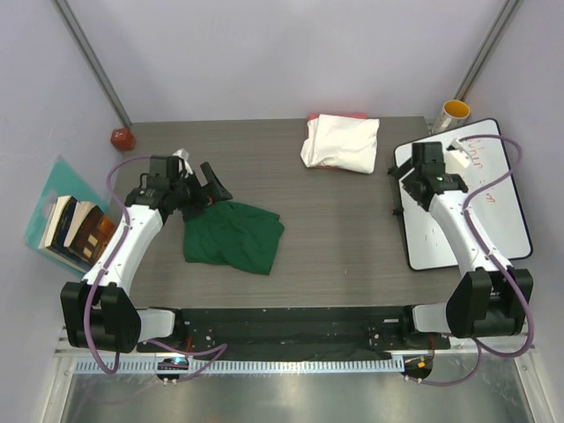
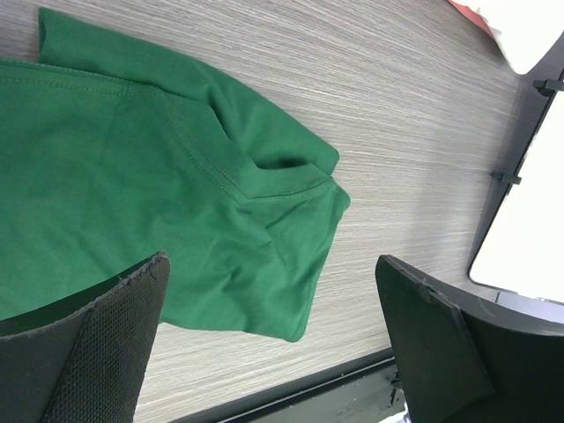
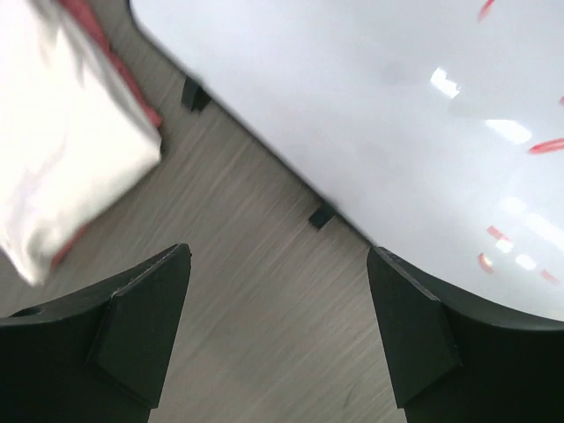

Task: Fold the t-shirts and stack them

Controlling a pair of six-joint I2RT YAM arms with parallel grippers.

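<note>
Two robot arms reach over a grey wood-grain table (image 1: 352, 238) strewn with laundry. The left gripper (image 2: 271, 264) stands with its jaws wide apart and empty, poised at the far left edge of the crumpled dark green t-shirt (image 1: 233, 233), which lies left of centre on the near half of the table. The right gripper (image 3: 278, 254) is also spread wide and grips nothing, moving over bare tabletop beside the left edge of the whiteboard (image 1: 467, 194). The folded cream-white bundle (image 1: 342, 141) sits at the far edge, a red-pink cloth edge (image 3: 132, 88) showing beneath it
</note>
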